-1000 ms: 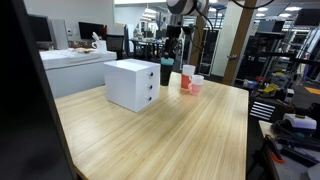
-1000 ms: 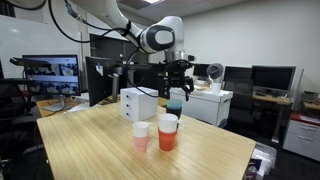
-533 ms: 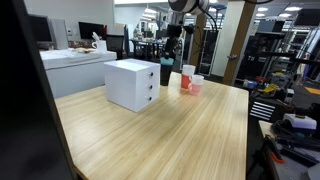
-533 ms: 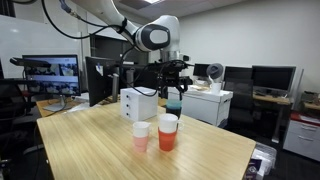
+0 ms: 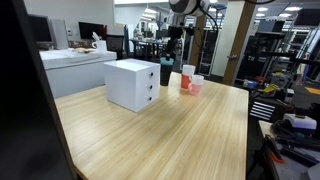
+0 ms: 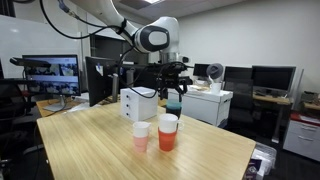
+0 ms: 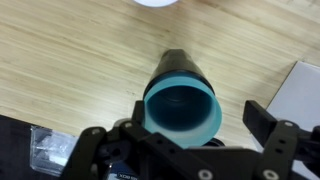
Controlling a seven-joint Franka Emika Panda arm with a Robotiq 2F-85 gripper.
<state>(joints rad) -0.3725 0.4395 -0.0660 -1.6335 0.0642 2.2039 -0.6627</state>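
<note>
Wooden table [image 7: 60,60] is carrying a tall teal plastic cup [image 7: 182,105] by its far edge. The cup is standing straight under the black metal gripper [image 7: 176,128], which is gaping wide and gripping nothing.

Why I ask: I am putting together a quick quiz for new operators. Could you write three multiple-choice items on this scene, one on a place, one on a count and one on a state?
1. Where is the teal cup?
A. On the floor
B. On the table, right under the end effector
C. On a shelf

2. How many cups stand on the table?
A. One
B. Two
C. Three

3. In what state is the end effector?
A. Open
B. Shut on the teal cup
C. Shut on nothing

Answers:
1 B: the wrist view looks straight down into the cup on the wood.
2 C: besides the teal cup, there are a pink cup and an orange cup.
3 A: in the wrist view, its fingers stand wide apart on either side of the cup.
</note>
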